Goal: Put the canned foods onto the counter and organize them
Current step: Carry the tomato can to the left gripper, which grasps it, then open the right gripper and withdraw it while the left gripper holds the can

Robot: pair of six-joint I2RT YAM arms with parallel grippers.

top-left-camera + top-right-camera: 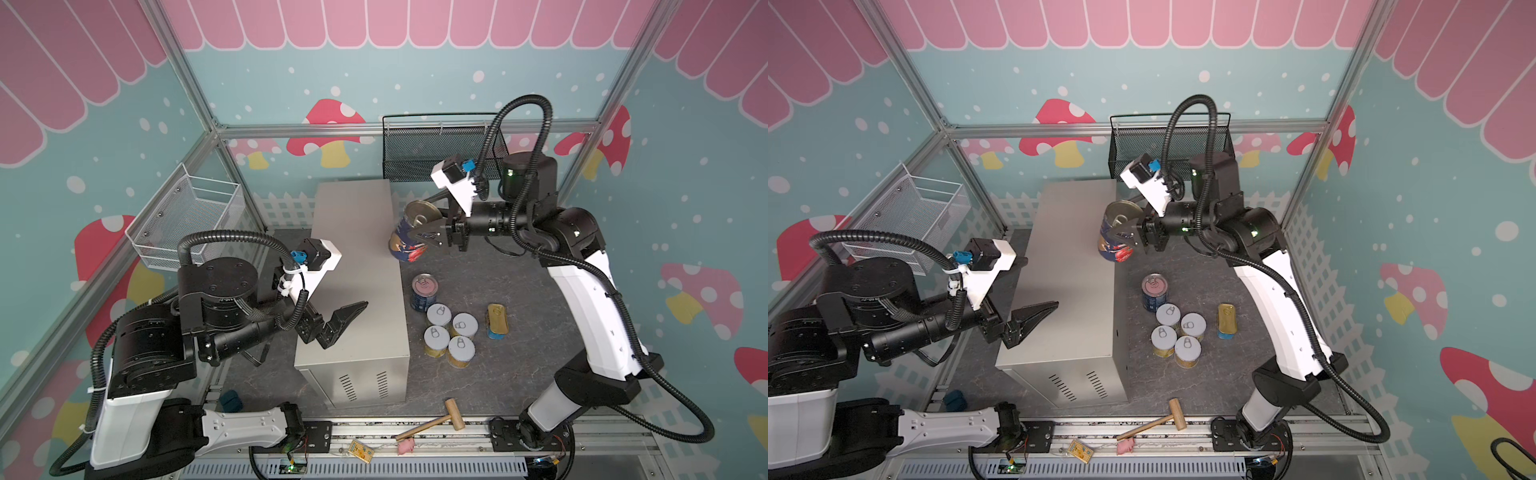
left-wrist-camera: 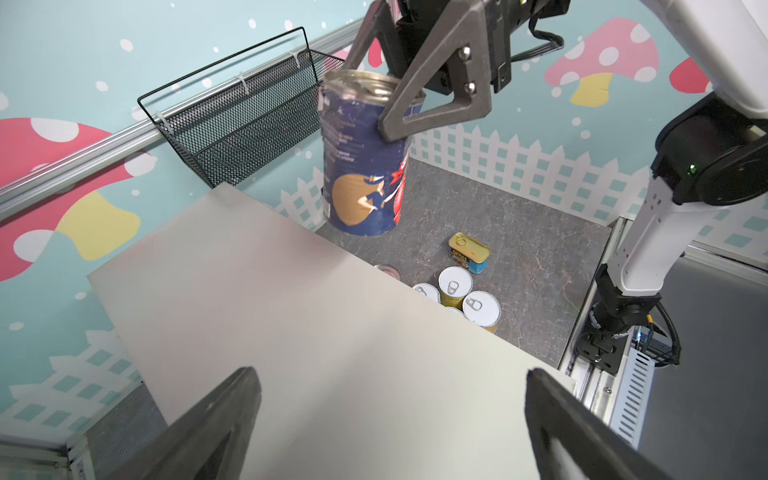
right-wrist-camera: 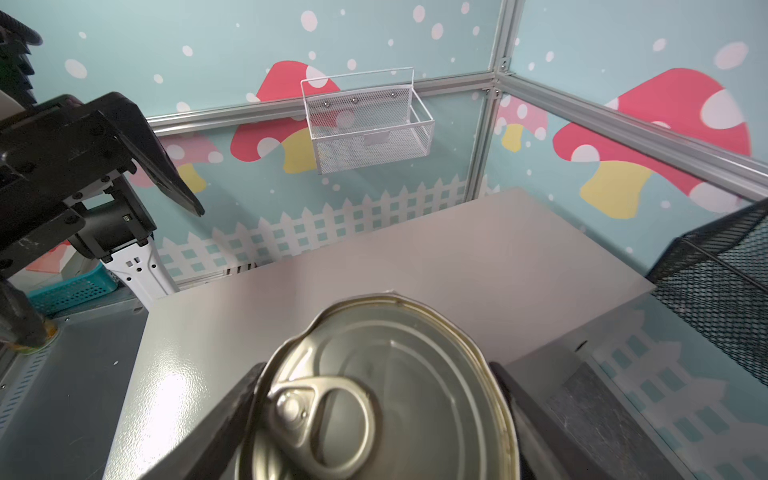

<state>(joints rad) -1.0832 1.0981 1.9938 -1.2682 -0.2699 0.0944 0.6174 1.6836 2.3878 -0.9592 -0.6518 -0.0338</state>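
Cans counted: seven. One tall can (image 1: 405,245) with a dark blue label is in the right gripper (image 1: 422,228), whose jaws are partly closed and clamped on its upper wall just under the rim; the right wrist view shows a finger on each side of the lid. This can hangs slightly tilted at the long side of the counter (image 1: 357,257) nearest the right arm, toward the end away from the vent slots. Its base is off the table (image 1: 519,365); whether it touches the counter's edge cannot be told. The other six stand on the table along that same long side: a second tall can (image 1: 424,291) just beside the counter wall; four short cans (image 1: 464,325) with silver pull-tab lids, packed two by two, next toward the vent end; and one rectangular tin (image 1: 496,320) with a gold top, near that cluster on its side away from the counter. The left gripper (image 1: 347,324) is spread fully wide, holds nothing, and hovers over the counter top near the vent end. Other items: one black mesh basket (image 1: 436,153) on the wall behind the counter's far end, one white wire basket (image 1: 187,220) on the wall off its opposite long side, and one wooden mallet (image 1: 436,419) on the rail in front of the vent end.
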